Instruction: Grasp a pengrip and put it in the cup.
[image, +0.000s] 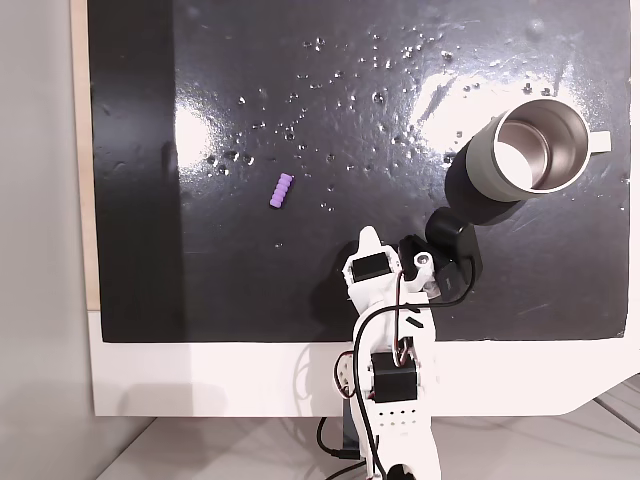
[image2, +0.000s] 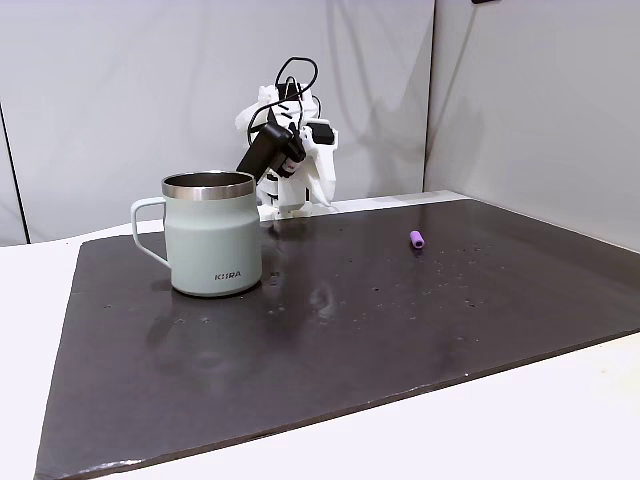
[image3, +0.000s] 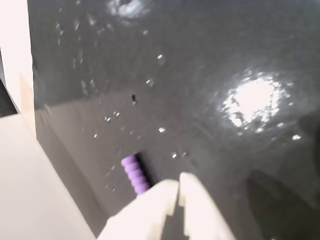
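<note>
Dark mat (image: 200, 280) on the white tabletop (image: 200, 380); cup (image: 528, 150) sits upright, nothing inside. Pengrip (image: 282, 190) lies on the mat, well apart. Pincer (image3: 177, 192) clenched, holding nothing.

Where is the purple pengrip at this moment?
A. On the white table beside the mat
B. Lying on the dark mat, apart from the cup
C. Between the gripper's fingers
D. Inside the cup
B: in a fixed view the pengrip lies alone on the dark mat, well to the left of the cup, and the gripper is shut and holds nothing.
</note>
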